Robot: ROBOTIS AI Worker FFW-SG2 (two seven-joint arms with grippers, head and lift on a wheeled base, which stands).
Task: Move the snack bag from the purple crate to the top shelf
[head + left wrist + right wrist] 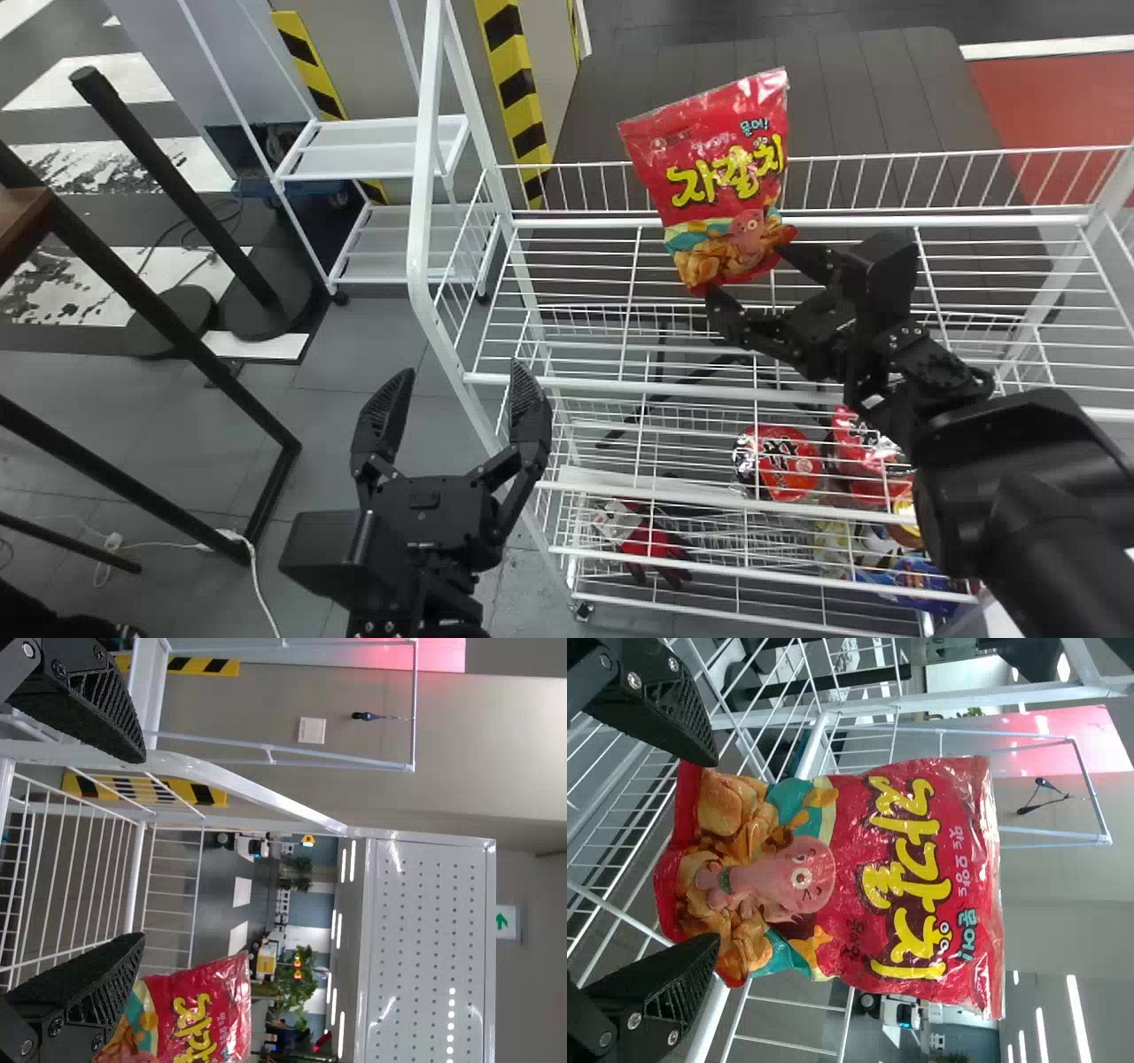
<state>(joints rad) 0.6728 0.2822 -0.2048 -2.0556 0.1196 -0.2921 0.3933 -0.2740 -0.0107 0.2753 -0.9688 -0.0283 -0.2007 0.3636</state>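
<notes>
Above top shelf (930,219), R gripper (747,273) clamped on snack bag (713,177); L gripper (462,377) fingers apart.

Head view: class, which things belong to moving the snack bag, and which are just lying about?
Part of the job:
snack bag
right gripper, fingers at the bag's lower end
top shelf

Just lying about:
round red pack, lower down
white cart, behind
left gripper, idle, fingers apart
</notes>
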